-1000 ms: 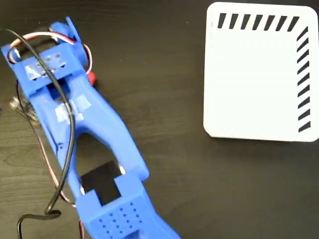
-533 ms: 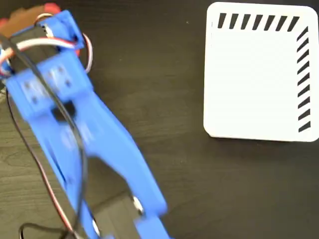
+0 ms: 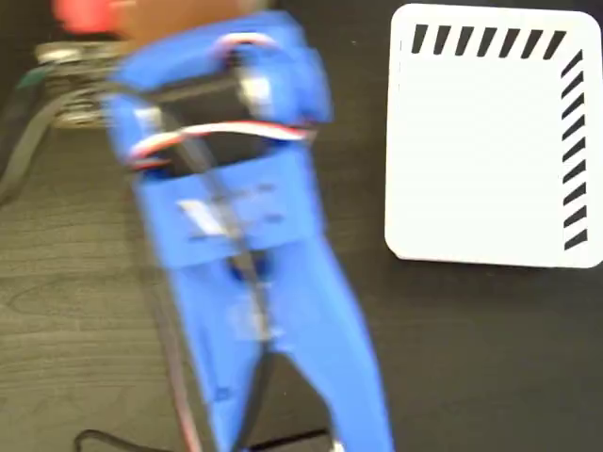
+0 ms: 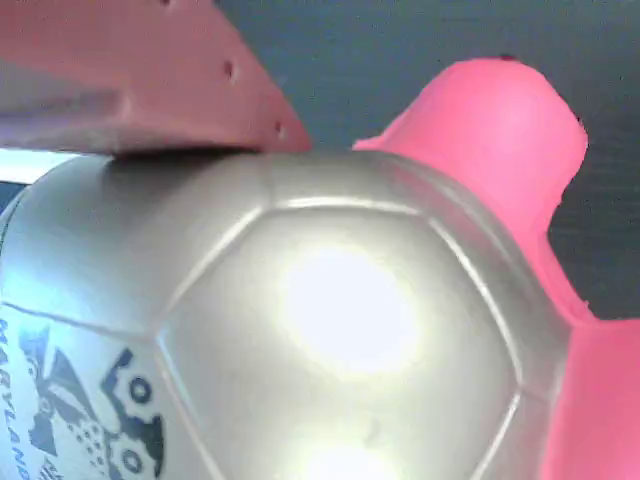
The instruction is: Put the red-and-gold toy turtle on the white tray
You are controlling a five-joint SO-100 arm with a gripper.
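The red-and-gold toy turtle (image 4: 340,330) fills the wrist view, its shiny gold shell with a black printed mark at lower left and red limbs at the right. A reddish finger (image 4: 130,80) presses on the top of the shell. In the fixed view the blue arm (image 3: 245,245) is motion-blurred; my gripper (image 3: 170,14) is at the top edge, shut on the turtle (image 3: 85,14), which shows only as a red and brown smear. The white tray (image 3: 471,160) with dark slanted stripes lies at the upper right, well to the right of the gripper.
The table is dark wood (image 3: 471,358). Black and coloured cables (image 3: 28,104) trail along the arm and at the left edge. A strip of bare table separates the arm from the tray's left edge.
The arm has swung from the far left toward the upper middle, rising closer to the fixed camera. The turtle moved with the gripper.
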